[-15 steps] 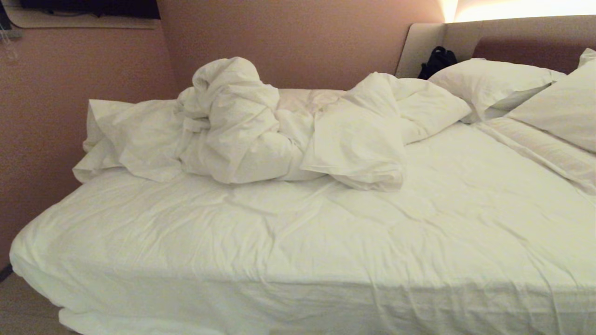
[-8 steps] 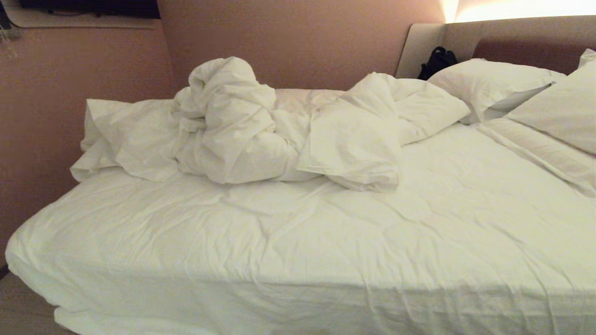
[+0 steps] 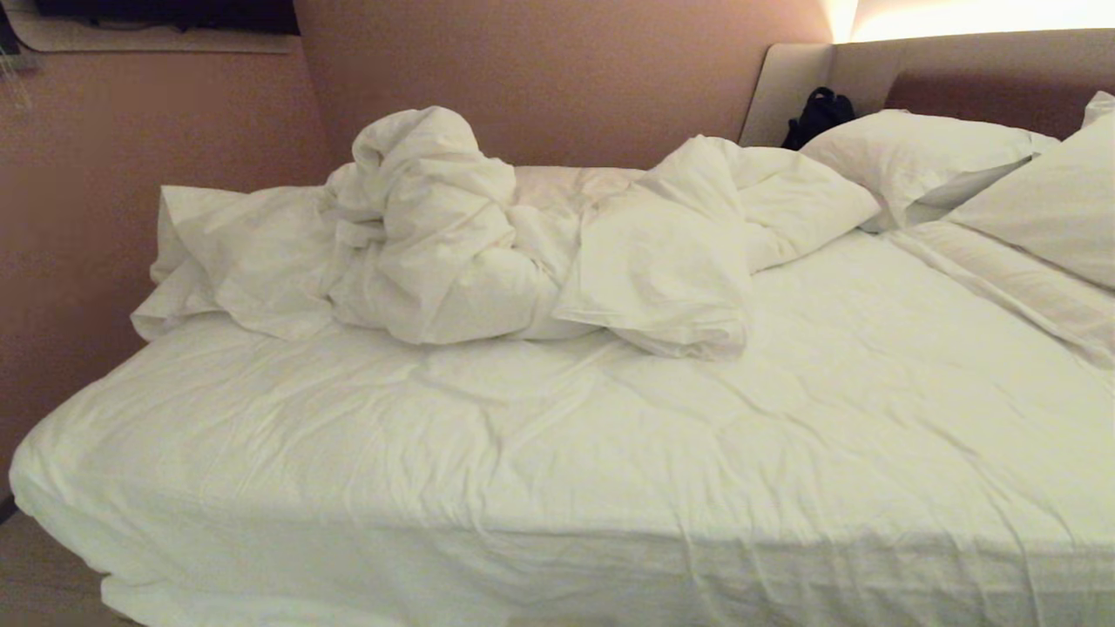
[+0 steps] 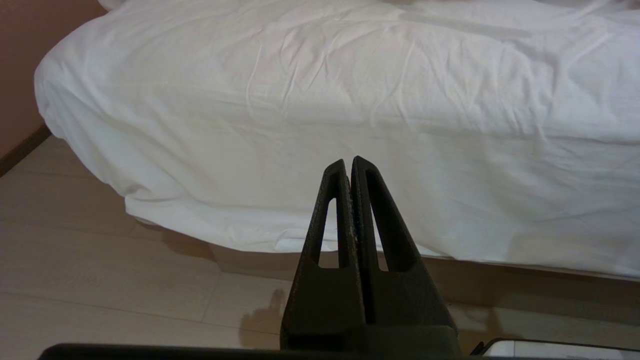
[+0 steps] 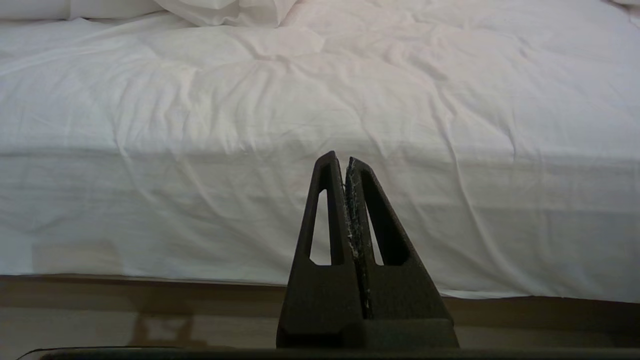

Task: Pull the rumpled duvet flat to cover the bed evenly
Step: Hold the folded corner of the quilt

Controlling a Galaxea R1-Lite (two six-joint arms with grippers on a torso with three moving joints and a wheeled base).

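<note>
Duvet [image 3: 488, 252] heaped in a rumpled mound along the far side of the bed [image 3: 557, 453] beside the pillows [image 3: 923, 157], left gripper [image 4: 349, 162] and right gripper [image 5: 339, 157] both low before the near edge, fingers clenched on nothing.

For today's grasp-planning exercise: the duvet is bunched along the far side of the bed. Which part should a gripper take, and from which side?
Probably the folded flap of the duvet that juts nearest the robot. It lies low on the bed, with a free edge to pinch; the tall twisted peak would only drag the heap. Come from the near side, over the flat part.
</note>
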